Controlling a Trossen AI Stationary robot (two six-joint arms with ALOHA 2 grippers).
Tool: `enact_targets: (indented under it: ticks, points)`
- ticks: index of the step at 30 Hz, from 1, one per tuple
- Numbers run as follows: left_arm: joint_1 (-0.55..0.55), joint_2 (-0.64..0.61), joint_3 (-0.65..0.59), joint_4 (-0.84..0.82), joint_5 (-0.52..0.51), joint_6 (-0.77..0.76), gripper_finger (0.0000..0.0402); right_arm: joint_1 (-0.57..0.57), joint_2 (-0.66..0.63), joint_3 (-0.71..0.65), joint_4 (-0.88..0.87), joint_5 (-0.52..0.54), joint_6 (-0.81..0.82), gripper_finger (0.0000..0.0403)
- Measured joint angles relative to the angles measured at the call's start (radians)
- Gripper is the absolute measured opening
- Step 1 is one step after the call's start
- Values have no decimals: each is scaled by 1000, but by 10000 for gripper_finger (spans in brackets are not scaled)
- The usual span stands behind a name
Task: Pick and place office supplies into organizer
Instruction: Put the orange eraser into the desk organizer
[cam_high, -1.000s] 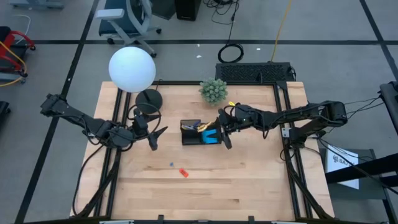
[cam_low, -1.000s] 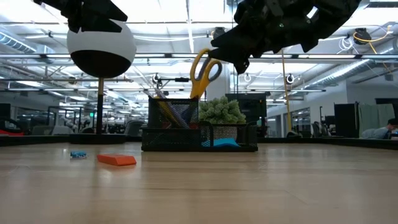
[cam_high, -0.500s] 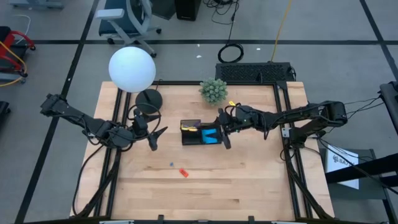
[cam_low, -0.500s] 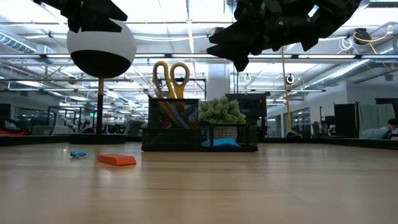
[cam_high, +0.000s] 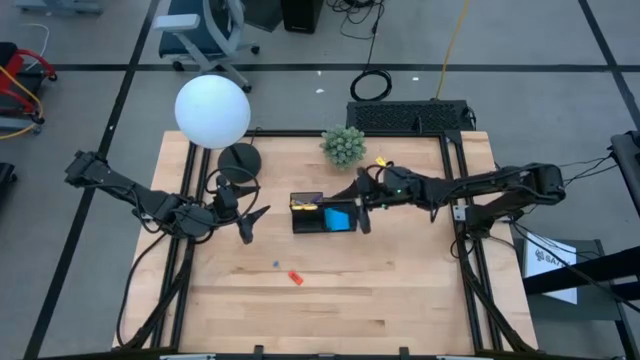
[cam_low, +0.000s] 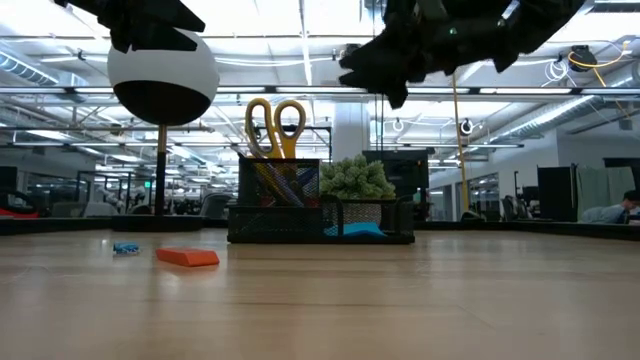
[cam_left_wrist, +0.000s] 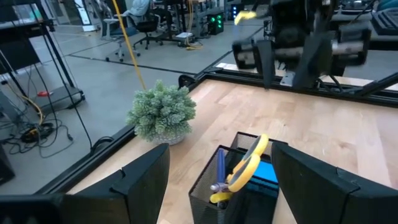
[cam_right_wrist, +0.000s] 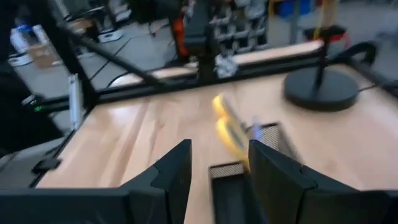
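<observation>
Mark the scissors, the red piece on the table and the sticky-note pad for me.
scissors (cam_low: 275, 127): low view, on the yellow handle loops standing above the organizer.
red piece (cam_low: 187, 258): low view, middle of its flat body on the table.
sticky-note pad (cam_high: 339, 217): high view, centre of the blue top sheet inside the organizer.

Green spiky plant ball (cam_high: 343, 145), white globe lamp (cam_high: 212, 111), round black base (cam_high: 239, 159).

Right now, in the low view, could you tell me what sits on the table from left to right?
Blue piece → red piece → scissors → plant
</observation>
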Motion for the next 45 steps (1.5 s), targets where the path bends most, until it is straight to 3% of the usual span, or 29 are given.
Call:
enact_targets:
  ticks: [12, 15, 19, 24, 31, 45]
  points:
    - [-4, 0, 0, 1, 27, 25, 282, 4, -301, 0, -157, 200, -42, 153]
    - [-4, 0, 0, 2, 27, 25, 282, 9, -356, -12, -150, 354, -16, 153]
    - [-4, 0, 0, 3, 26, 24, 282, 47, -396, -25, -193, 684, -43, 153]
    - [-4, 0, 0, 3, 26, 18, 282, 97, -404, -25, -203, 911, -111, 153]
    - [-4, 0, 0, 44, 38, 51, 282, 115, -407, -25, -195, 908, -150, 153]
    - [-6, 5, 0, 41, 236, 33, 282, 115, -407, -25, -196, 906, -150, 153]
